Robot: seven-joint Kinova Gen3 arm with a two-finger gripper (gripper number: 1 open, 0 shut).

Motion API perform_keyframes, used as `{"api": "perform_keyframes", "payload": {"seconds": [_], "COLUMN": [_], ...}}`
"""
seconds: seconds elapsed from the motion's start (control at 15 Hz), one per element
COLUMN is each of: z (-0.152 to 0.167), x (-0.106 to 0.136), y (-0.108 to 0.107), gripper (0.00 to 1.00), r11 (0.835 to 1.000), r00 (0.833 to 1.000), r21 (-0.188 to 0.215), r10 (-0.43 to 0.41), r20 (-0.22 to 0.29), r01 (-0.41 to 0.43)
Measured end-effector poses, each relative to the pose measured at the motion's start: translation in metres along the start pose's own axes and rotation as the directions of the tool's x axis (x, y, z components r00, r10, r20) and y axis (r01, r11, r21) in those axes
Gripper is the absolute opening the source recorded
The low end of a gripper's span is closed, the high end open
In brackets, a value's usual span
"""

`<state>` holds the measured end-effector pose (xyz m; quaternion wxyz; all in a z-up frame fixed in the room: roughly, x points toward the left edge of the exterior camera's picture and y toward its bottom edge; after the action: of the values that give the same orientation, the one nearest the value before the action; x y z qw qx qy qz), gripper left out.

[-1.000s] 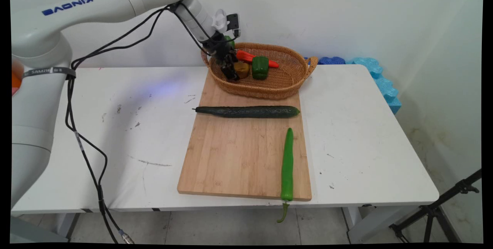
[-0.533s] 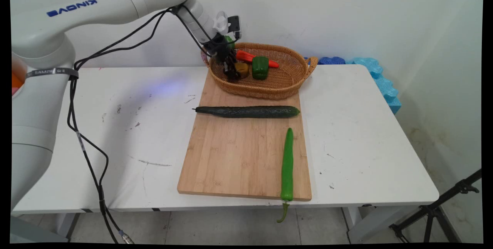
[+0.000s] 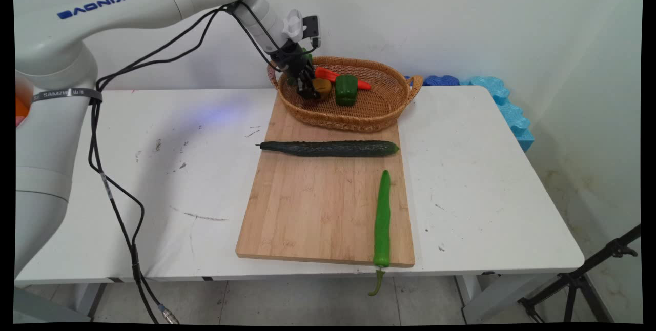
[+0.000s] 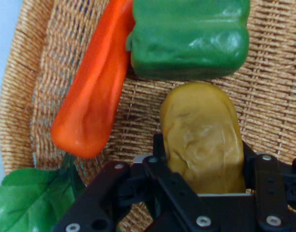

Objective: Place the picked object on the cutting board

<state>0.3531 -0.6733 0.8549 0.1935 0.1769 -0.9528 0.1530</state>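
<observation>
Potato (image 4: 201, 137), yellow-brown, firm-looking and likely light, sits clamped between the end effector's (image 4: 203, 171) black fingers (image 4: 160, 169) inside the wicker basket (image 3: 379, 110), just beside a green pepper (image 4: 189, 36) and an orange-red carrot (image 4: 92, 92).

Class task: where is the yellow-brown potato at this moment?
The potato lies in the wicker basket, at its left side in the main view, between the gripper fingers, beside the green bell pepper.
</observation>
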Motion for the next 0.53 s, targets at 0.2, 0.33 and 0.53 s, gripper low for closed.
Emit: {"api": "perform_keyframes", "payload": {"seconds": [0.2,0.33,0.53], "z": [-0.011,-0.02,-0.04], "x": [0.003,0.005,0.007], "y": [0.003,0.005,0.013], "gripper": [0.0,0.0,0.0], "r11": [1.0,1.0,1.0], "r00": [1.0,1.0,1.0], "r21": [0.006,0.013,0.025], "r10": [0.009,0.01,0.0], "r20": [-0.01,-0.015,-0.026], "r01": [-0.009,-0.01,0.0]}}
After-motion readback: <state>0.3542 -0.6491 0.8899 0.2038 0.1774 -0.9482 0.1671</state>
